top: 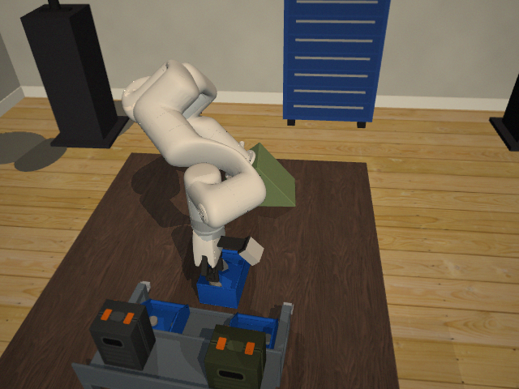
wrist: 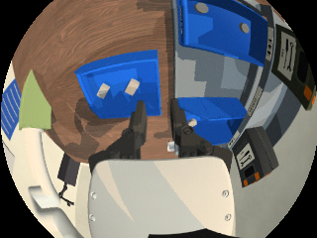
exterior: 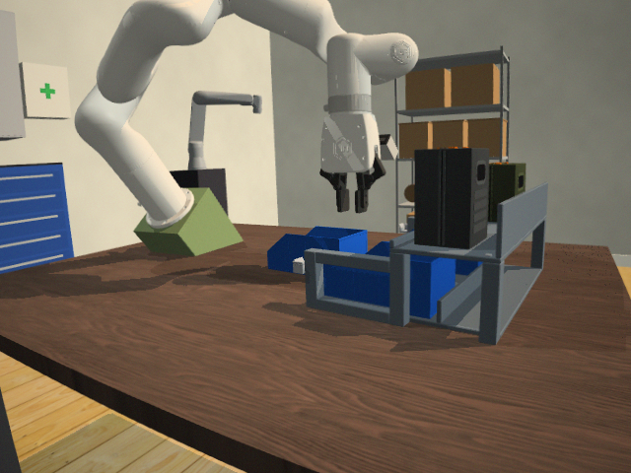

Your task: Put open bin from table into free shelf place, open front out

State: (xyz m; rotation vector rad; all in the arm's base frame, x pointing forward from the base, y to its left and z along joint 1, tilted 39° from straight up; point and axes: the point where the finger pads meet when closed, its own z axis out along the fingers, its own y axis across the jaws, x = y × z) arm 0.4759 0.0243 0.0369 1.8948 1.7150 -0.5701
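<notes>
The open blue bin stands level on the table beside the shelf, with two pale blocks visible inside it in the wrist view. My gripper is partly open and empty, pointing down above the bin's shelf-side end; the fingers do not touch it. The grey shelf holds one blue bin and another blue bin, both level. The free place lies between them. The fronts of the shelf bins are partly hidden.
A dark case and a green case stand on the shelf's upper board. Grey side posts flank the row. The green arm base is at the far side of the table.
</notes>
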